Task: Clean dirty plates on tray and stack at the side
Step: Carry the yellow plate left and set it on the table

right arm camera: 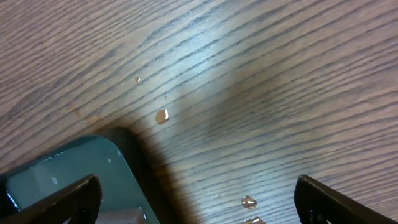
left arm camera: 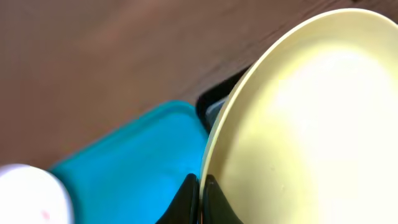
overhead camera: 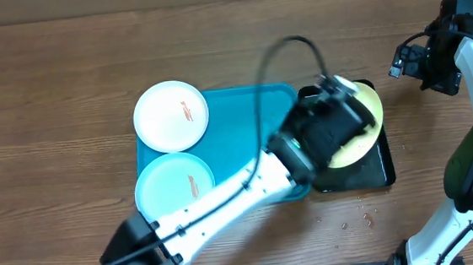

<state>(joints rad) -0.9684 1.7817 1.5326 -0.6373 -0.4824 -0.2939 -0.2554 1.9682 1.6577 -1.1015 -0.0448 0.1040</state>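
A: Wood-grain table (overhead camera: pixel 48 96). The left gripper (left arm camera: pixel 200 198) is clenched on the rim of the yellow-green plate (left arm camera: pixel 298 124), above the black tray (overhead camera: pixel 367 177). Advice?

B: Hold the plate tilted over that tray so any runoff lands inside. Right gripper (right arm camera: pixel 199 199) gapes, empty, over the table just past the tray's corner. Glare washes out the plate's face, so any smears are unreadable.

No text, label, brand, number or sign can be read in any view
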